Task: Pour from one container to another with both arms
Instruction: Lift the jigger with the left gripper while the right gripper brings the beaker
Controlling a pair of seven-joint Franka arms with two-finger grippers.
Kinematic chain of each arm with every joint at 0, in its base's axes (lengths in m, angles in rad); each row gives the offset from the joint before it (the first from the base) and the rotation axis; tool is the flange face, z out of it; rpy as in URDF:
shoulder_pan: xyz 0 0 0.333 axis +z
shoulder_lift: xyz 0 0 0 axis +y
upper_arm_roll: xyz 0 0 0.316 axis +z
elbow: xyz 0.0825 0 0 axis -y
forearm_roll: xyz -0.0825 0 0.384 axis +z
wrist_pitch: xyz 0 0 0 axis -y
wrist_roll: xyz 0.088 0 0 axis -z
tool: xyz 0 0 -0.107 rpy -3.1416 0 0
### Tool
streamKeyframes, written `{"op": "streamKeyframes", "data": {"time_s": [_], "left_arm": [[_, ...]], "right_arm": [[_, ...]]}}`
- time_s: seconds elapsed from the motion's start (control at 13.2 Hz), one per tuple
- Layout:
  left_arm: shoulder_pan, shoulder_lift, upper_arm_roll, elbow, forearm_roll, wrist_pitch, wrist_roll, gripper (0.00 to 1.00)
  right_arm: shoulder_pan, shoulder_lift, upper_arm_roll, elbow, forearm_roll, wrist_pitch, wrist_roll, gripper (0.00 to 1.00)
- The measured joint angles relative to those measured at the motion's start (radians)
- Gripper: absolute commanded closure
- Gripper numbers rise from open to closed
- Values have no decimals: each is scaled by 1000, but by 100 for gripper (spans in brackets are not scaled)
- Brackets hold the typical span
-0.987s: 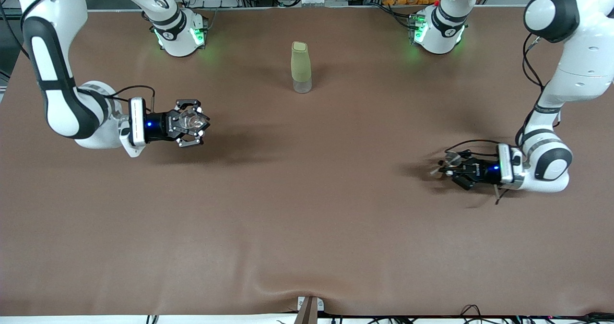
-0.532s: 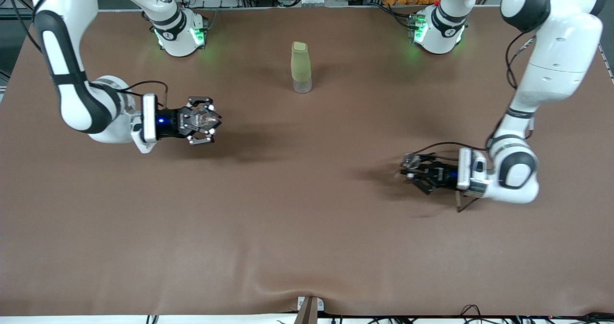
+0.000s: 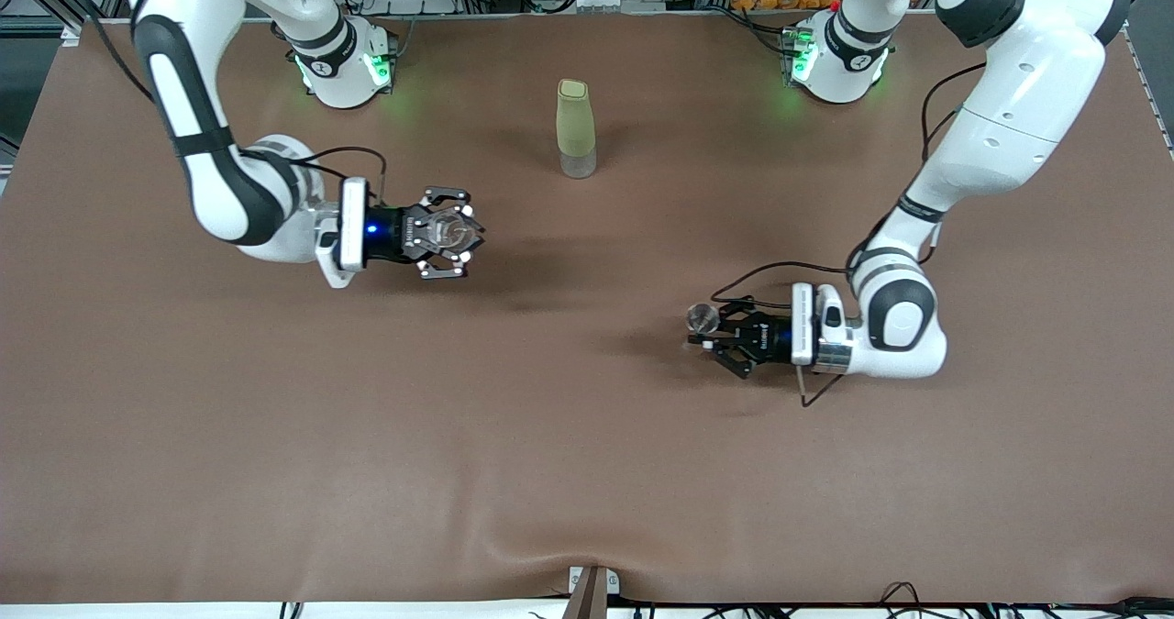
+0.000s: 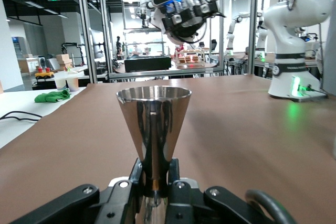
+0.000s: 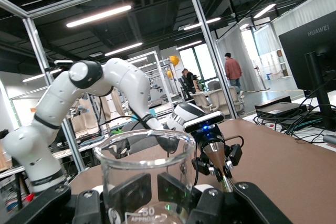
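My right gripper [image 3: 449,234] is shut on a clear glass beaker [image 3: 447,231], held upright over the table toward the right arm's end. In the right wrist view the beaker [image 5: 144,169] stands between the black pads [image 5: 128,195], marked 50 near its base. Over the table toward the left arm's end, my left gripper [image 3: 711,333] is shut on a shiny metal cone-shaped cup [image 3: 703,316]. The left wrist view shows that cup [image 4: 153,121] upright, its narrow waist pinched in the jaws. Each wrist view shows the other gripper facing it: the left gripper [image 5: 216,162] and the right gripper [image 4: 185,14].
A tall olive-green bottle [image 3: 575,128] with a clear base stands upright between the two arm bases, farther from the front camera than both grippers. The brown table cover [image 3: 569,454] has a small wrinkle near its front edge.
Both arms have moved toward the middle of the table and toward each other, each still holding its container. The bottle has not moved.
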Motion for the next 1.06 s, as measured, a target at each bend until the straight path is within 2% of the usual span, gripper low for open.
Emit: {"op": "streamKeyframes", "data": {"time_s": [0.3,0.61,1.06], "left_arm": [[-68,0,-2,5,-76,44,1,100],[-118,0,-2,7,-155,112,21,100],[-176,0,-2,7,-221,172,22,100]], "right_arm": [[144,0,1,0,168,133,-25,100],[230,28,1,9,282,161,-71,100],[278,152,1,112,351,162,-103,100]]}}
